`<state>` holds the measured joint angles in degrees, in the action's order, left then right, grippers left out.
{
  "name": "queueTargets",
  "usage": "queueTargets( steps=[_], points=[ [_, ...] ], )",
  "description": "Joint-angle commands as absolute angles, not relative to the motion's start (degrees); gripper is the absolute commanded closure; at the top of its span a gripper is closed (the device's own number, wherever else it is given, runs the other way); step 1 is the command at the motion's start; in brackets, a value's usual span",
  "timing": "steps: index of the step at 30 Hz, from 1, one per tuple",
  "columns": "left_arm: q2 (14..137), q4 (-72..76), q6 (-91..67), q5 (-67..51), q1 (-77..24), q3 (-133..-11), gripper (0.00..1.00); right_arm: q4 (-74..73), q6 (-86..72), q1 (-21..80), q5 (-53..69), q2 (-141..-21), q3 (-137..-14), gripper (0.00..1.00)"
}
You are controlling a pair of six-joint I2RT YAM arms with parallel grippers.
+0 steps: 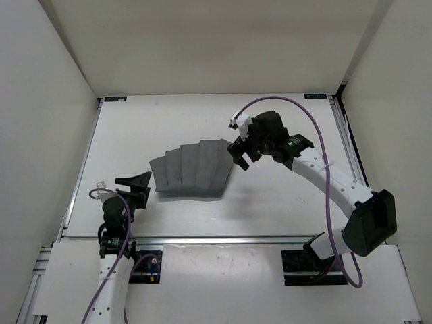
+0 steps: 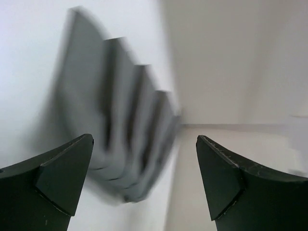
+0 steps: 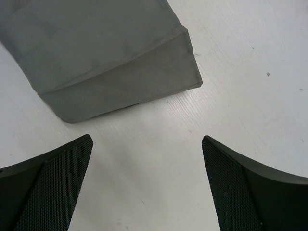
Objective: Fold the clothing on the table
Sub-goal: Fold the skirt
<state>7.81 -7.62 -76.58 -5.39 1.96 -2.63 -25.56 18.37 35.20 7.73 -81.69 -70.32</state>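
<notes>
Top external, 1 clothing (image 1: 192,169) on table (image 1: 270,202), L gripper (image 1: 143,190) spread, R gripper (image 1: 240,157) spread

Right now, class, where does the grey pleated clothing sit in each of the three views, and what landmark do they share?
Top external: the clothing lies mid-table, fanned out.
Left wrist: the clothing is blurred, left of centre.
Right wrist: the clothing fills the top left, with one corner pointing right.
Shared landmark: the white table beneath it.
</notes>
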Motion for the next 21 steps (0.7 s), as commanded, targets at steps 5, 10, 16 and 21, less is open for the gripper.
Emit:
queueTargets(
  steps=[5,10,16,21],
  points=[
    [30.7,-16.4,-65.7,-0.2,-3.2,-4.4,0.02,-24.2,18.3,35.4,8.0,-80.7,-71.0,0.01],
    [41.0,-9.6,-64.4,1.9,-8.4,-8.1,0.01,-24.2,18.6,35.6,8.2,-80.7,-71.4,0.01],
    [50.3,-5.4,-64.4,4.3,-12.8,-11.2,0.01,-24.3,18.8,34.2,8.1,-80.6,-71.2,0.00],
    [56.2,-1.1,-64.0,4.8,-14.4,-13.6,0.01,-24.5,18.5,33.8,8.1,-79.8,-70.7,0.00]
  ],
)
